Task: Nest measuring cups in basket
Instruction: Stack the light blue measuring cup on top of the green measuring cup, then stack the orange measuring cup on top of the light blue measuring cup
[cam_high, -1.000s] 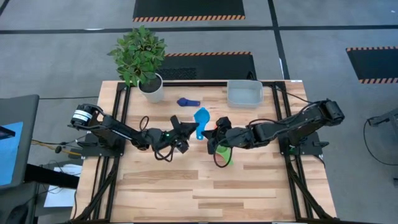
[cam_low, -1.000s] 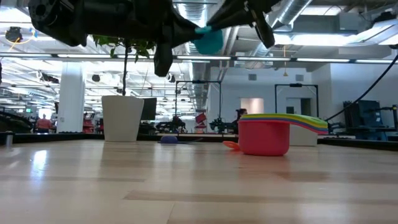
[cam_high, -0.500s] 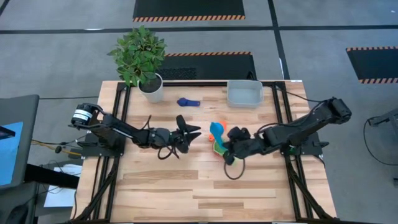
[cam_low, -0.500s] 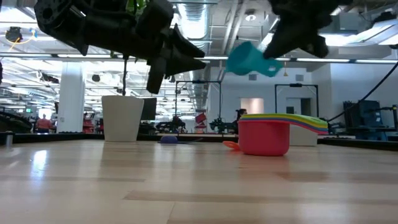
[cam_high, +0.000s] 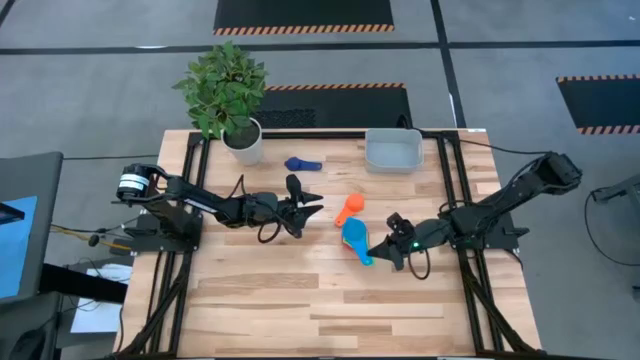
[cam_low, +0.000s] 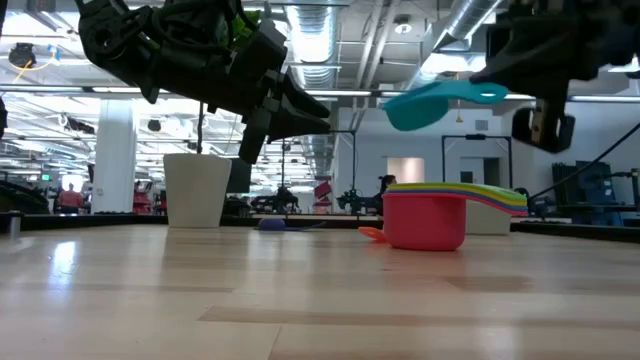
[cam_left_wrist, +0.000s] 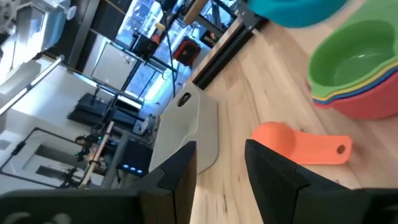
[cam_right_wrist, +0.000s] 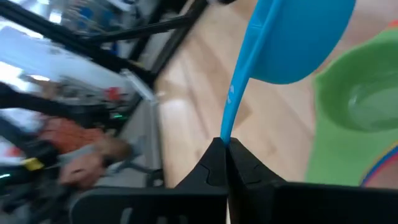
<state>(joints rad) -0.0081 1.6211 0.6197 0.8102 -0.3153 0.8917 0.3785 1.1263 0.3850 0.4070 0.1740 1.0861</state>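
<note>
My right gripper (cam_high: 385, 250) is shut on a light blue measuring cup (cam_high: 355, 238), which hangs in the air above a nested stack of cups with a red one outermost and a green one (cam_left_wrist: 354, 62) innermost (cam_low: 425, 220). My left gripper (cam_high: 310, 207) stands open to the left of the stack, holding nothing. An orange cup (cam_high: 348, 208) lies on the table just beyond the stack. A dark blue cup (cam_high: 302, 164) lies farther back. The grey-blue basket (cam_high: 392, 150) stands at the far edge. My right gripper pinches the free end of the light blue cup's handle (cam_right_wrist: 226, 134) between its two fingers. The fingers come about level from the table's right and lie across the handle. The cup is lifted clear, roughly level with its bowl (cam_low: 425, 108) below the handle, above the stack.
A white pot with a green plant (cam_high: 243, 140) stands at the far left corner. The table's near half is bare wood (cam_high: 330, 310). Black frame rails run along the left and right edges.
My left gripper has opened and let go of the light blue cup, moving down a little. My right gripper, shut on the handle, has carried the cup toward the table's right and near edge, from beside my left gripper to above the stack.
</note>
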